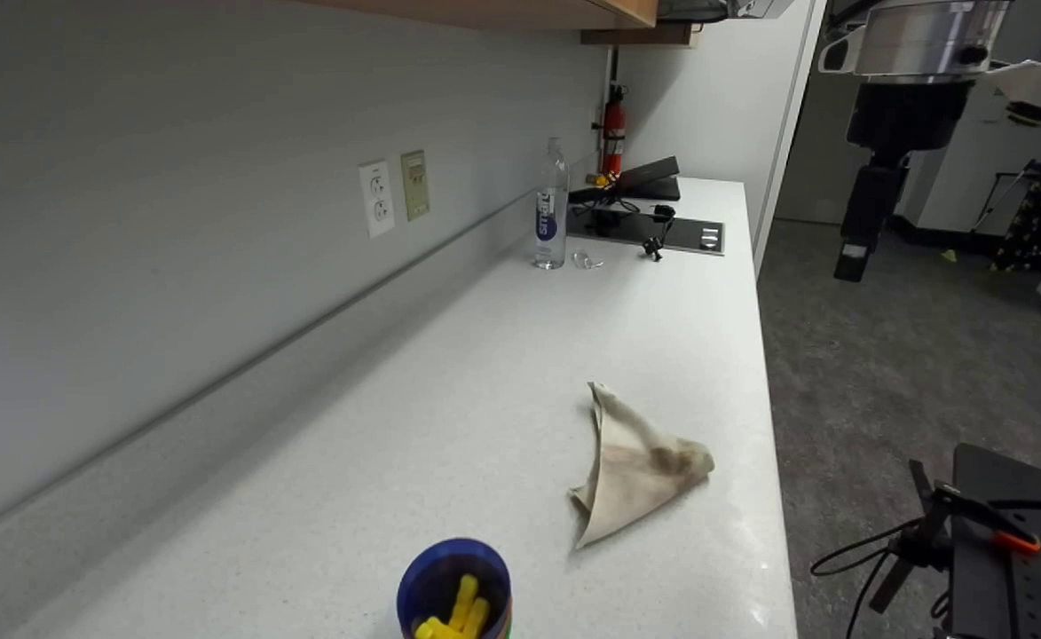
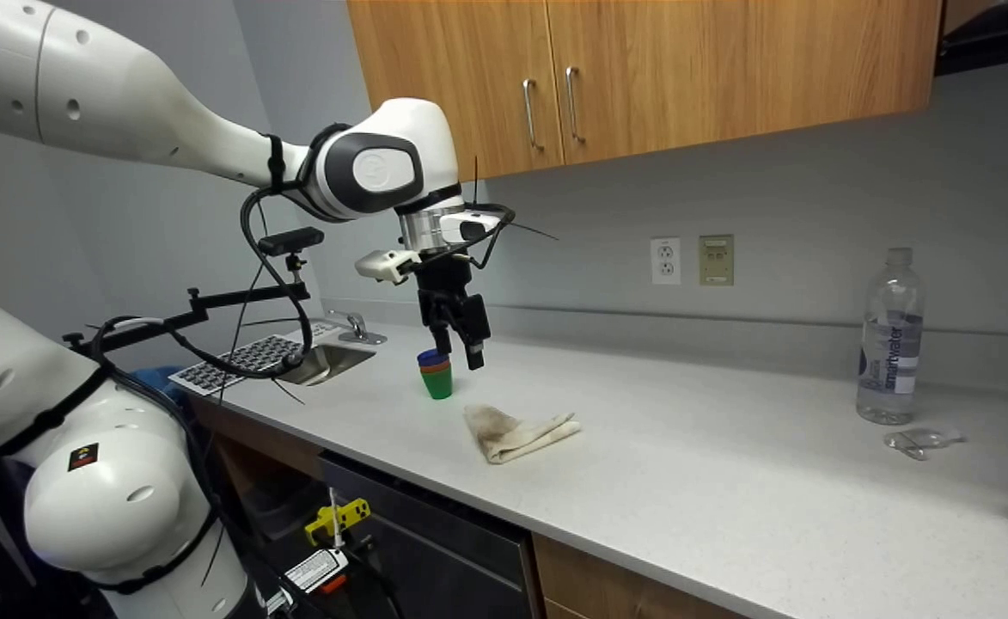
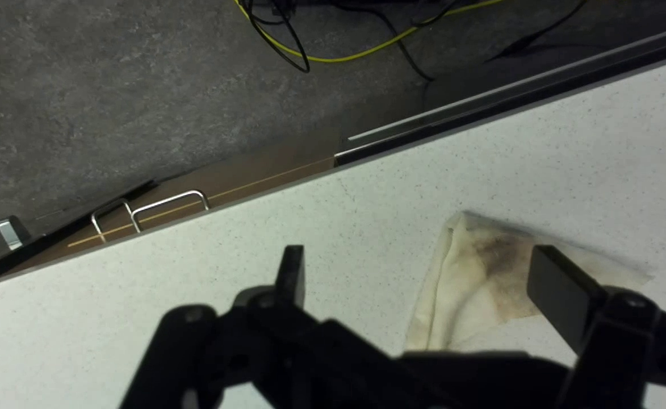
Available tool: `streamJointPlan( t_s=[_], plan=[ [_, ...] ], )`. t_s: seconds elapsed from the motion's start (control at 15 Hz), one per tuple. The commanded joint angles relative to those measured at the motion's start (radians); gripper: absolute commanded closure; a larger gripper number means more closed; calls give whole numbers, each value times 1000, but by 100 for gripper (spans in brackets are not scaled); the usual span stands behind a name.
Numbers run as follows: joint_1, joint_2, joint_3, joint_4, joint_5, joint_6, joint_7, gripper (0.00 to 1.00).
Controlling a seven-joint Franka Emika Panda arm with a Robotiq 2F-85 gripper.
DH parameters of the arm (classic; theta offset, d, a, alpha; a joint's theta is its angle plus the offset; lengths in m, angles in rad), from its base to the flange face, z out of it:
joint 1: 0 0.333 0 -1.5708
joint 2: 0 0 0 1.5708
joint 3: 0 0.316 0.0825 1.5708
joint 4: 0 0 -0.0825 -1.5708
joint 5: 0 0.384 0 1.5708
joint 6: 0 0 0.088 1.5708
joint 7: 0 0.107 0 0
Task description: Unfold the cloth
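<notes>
A bottle (image 2: 890,340) labelled "smartwater" stands well apart from the folded cloth (image 2: 514,436).

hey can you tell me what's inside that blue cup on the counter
In an exterior view, several yellow pieces lie inside the blue cup. Whatever is beneath them is hidden, and the picture's bottom edge cuts off part of the cup.

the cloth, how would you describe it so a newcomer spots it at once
On the white counter, look between the stacked cups and the water bottle, nearer the cups. The cloth is the folded beige fabric with brownish stains, lying limp while cups and bottle stand upright.
</notes>
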Motion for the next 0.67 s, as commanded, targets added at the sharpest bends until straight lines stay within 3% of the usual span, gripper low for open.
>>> streamJointPlan(
  t_s=[0.0,0.33,0.6],
  plan=[
    [47,79,11,67,71,55,-33,0],
    [96,199,27,127,143,155,-66,0],
    [122,316,20,163,242,260,-167,0]
  ],
)
